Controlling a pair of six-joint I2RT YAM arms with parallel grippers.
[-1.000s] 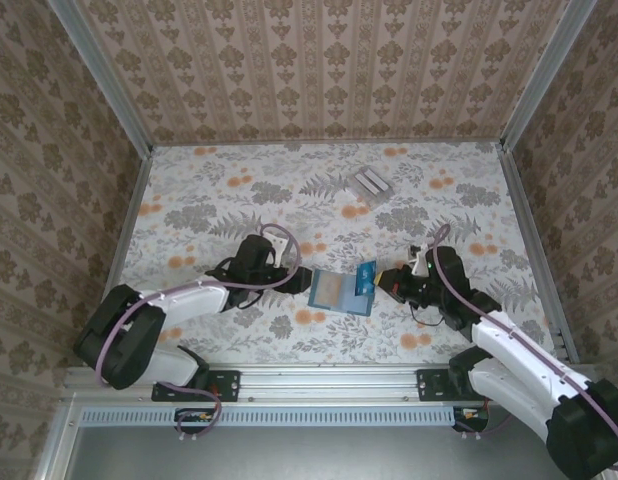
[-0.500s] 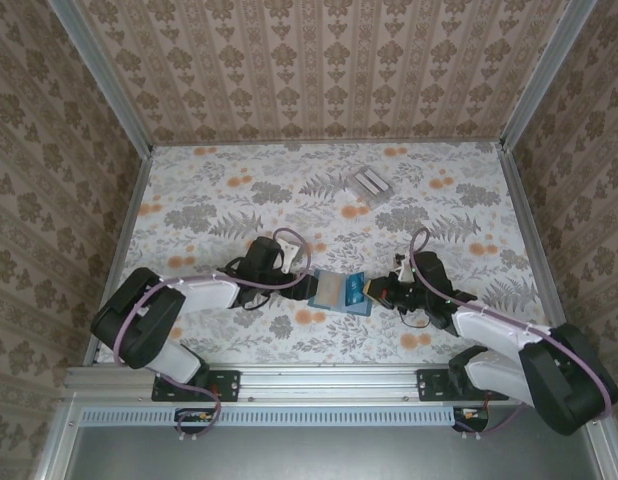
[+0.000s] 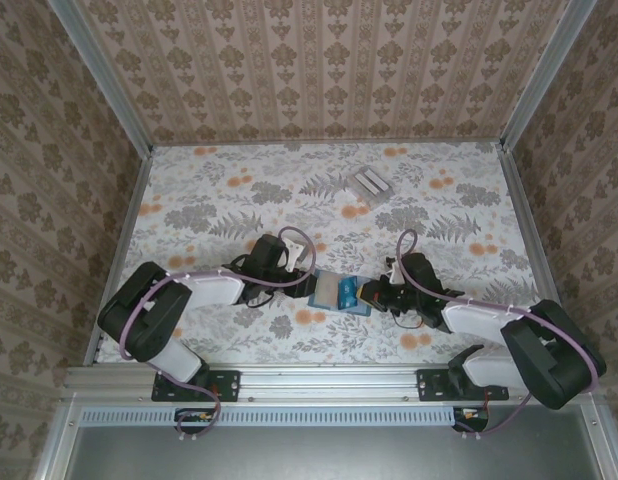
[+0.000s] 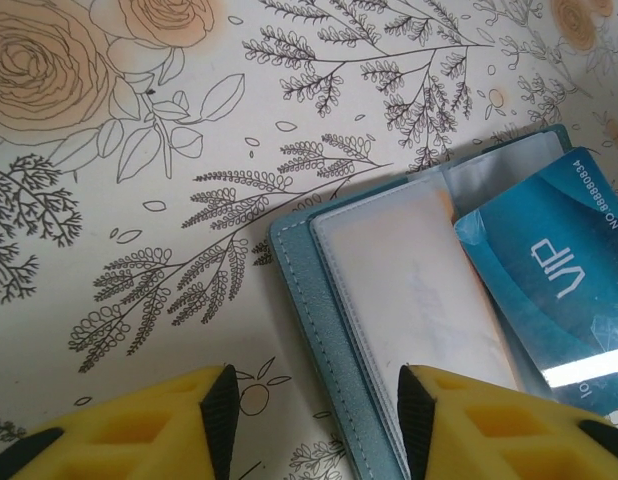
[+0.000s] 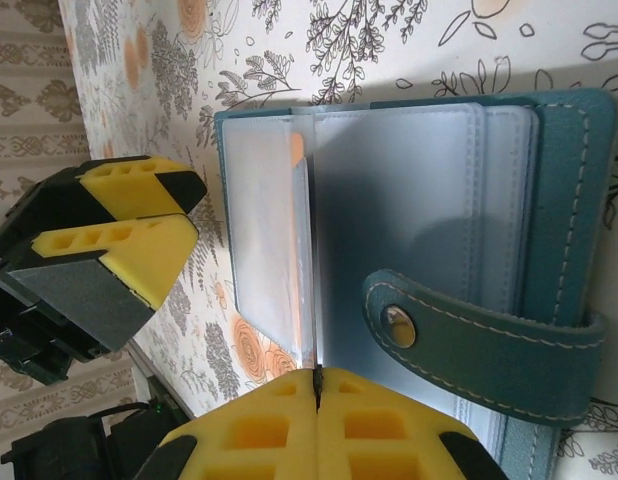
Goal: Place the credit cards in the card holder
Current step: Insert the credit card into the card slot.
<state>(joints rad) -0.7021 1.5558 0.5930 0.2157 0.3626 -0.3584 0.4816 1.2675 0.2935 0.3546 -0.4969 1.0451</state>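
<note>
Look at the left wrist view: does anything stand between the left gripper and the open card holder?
Nothing visible does. The left gripper is right at the card holder, its open jaws straddling the holder's left edge.

Matt stitched teal leatherette card holder [image 5: 571,180], glossy clear plastic sleeves [image 5: 409,200], glossy blue credit card [image 4: 549,290]

Bright, even light, soft shadows (sharp focus)
</note>
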